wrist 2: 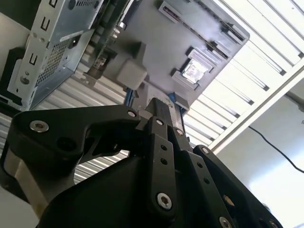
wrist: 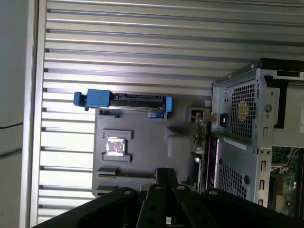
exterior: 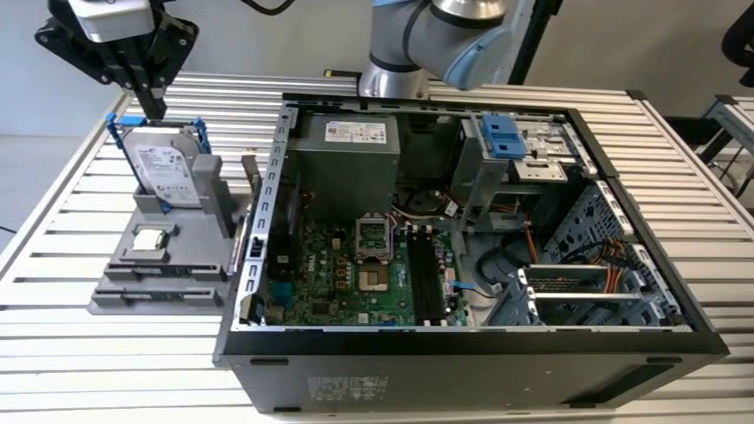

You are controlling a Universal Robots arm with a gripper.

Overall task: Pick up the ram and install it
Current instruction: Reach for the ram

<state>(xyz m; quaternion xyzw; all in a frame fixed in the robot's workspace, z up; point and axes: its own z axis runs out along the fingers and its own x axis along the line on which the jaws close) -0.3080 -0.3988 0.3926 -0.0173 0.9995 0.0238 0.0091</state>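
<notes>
**Item: ram pick-up, approach stage**

- **Pincer** [exterior: 150, 109]: hangs over the far end of the grey fixture [exterior: 177, 284], just above the top edge of the hard drive [exterior: 165, 168]. Its fingers look clenched together with nothing between them. Both wrist views look down past them onto the fixture.
- **Ram** [exterior: 250, 219]: not yet picked up. It appears to be one of the slim dark sticks standing on edge across the fixture's near end, apart from the pincer. The first wrist view shows a thin strip at that end of the fixture, though detail there is hard to make out.
- **Other stock on the fixture**: the hard drive, upright in its blue frame, and a square processor chip [exterior: 147, 240] lying flat in its recess.
- **Destination**: the long black memory slots [exterior: 425, 278] on the motherboard [exterior: 342, 274], inside the open case on the slatted bench [exterior: 48, 265].

**Handling note (judgement):**
- The pincer sits over the wrong part and needs to move toward the fixture's near end.
- The fingers should open and be turned so the pads meet the stick's two flat faces.
- A hold near mid-length on the upper edge should keep the stick level.
- A straight vertical lift should clear its seat.
- Room is tight, so the case wall and the hard drive's frame are the likely snags.
</notes>
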